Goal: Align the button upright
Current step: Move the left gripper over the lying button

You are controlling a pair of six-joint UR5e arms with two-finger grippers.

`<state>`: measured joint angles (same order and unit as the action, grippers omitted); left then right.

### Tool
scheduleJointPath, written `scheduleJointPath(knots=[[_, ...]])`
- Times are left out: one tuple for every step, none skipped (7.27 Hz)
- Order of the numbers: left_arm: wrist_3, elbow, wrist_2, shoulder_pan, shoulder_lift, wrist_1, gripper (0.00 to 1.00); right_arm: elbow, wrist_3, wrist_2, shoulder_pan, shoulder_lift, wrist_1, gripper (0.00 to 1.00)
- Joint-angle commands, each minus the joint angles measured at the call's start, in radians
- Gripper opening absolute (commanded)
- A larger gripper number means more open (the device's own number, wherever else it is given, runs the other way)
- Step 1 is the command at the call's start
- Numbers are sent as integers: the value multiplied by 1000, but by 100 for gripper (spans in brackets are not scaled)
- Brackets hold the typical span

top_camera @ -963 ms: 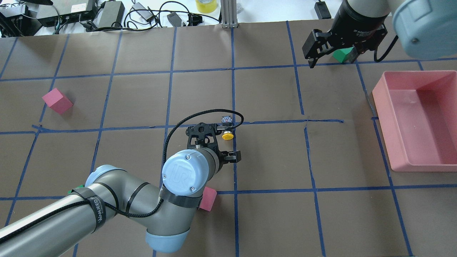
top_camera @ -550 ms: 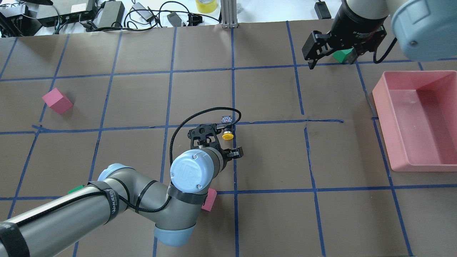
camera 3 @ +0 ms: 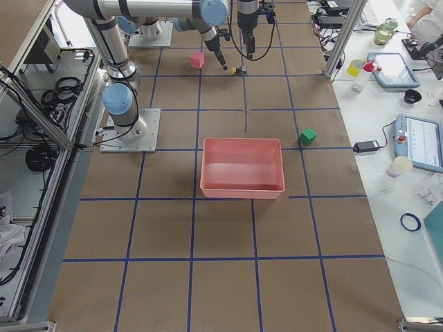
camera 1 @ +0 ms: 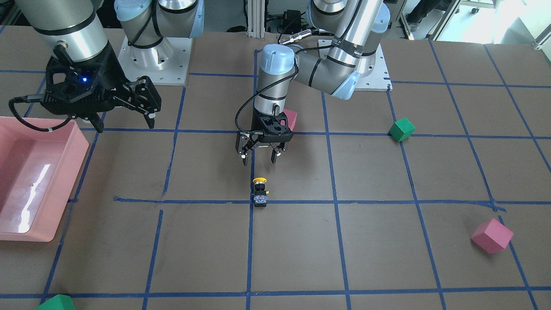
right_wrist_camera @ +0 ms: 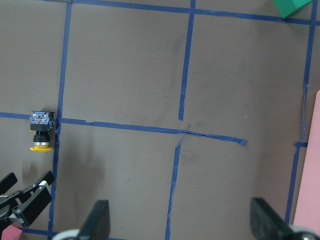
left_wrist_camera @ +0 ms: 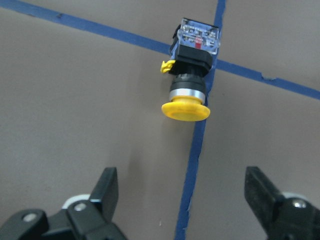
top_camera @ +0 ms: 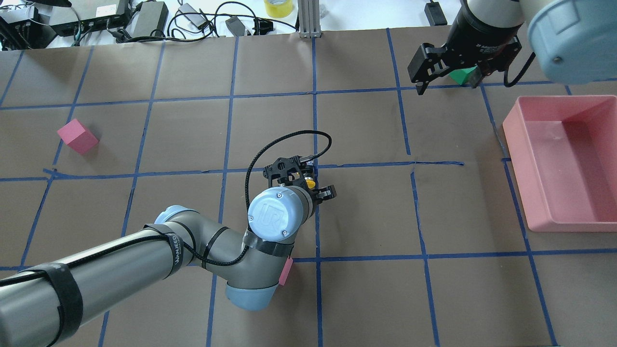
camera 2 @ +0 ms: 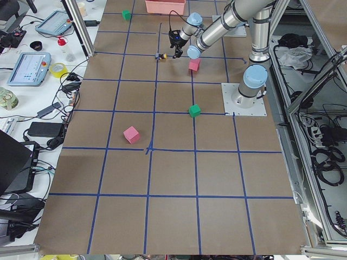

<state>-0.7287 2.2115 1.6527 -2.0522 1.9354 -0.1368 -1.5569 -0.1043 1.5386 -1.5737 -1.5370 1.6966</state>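
Observation:
The button [camera 1: 260, 192] lies on its side at a blue tape crossing, its yellow cap pointing toward the robot and its contact block away. It shows clearly in the left wrist view [left_wrist_camera: 190, 75] and small in the right wrist view [right_wrist_camera: 40, 131]. My left gripper [camera 1: 258, 160] is open and empty, hovering just on the robot's side of the button, with both fingers wide apart [left_wrist_camera: 181, 182]. In the overhead view only the yellow cap [top_camera: 311, 183] shows beside the left wrist. My right gripper [camera 1: 125, 125] is open and empty, held high at the far right [top_camera: 446, 84].
A pink tray [top_camera: 516, 144] stands at the right. A pink cube [camera 1: 290, 118] sits just behind the left wrist. Another pink cube [top_camera: 77, 136] lies far left. One green cube [top_camera: 462, 74] lies below the right gripper, another [camera 1: 401, 129] near the left arm's base.
My left arm has swung forward and right, bringing the open gripper close to the button, which now shows only partly from overhead. The button has not moved. The right gripper stayed still.

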Motion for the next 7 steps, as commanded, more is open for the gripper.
scheduleJointPath(knots=[[6, -25, 18, -16, 42, 0, 90, 0, 0, 0, 0, 0, 0, 100], [29, -62, 41, -16, 65, 0, 85, 0, 0, 0, 0, 0, 0, 100], [61, -90, 48, -16, 88, 0, 84, 0, 0, 0, 0, 0, 0, 100], [67, -92, 49, -16, 99, 0, 84, 0, 0, 0, 0, 1, 0, 100], [122, -92, 61, -16, 102, 0, 83, 0, -2, 0, 0, 0, 0, 100], [164, -90, 73, -16, 100, 0, 84, 0, -3, 0, 0, 0, 0, 100], [166, -92, 73, -16, 100, 0, 84, -2, -3, 0, 0, 0, 0, 100]])
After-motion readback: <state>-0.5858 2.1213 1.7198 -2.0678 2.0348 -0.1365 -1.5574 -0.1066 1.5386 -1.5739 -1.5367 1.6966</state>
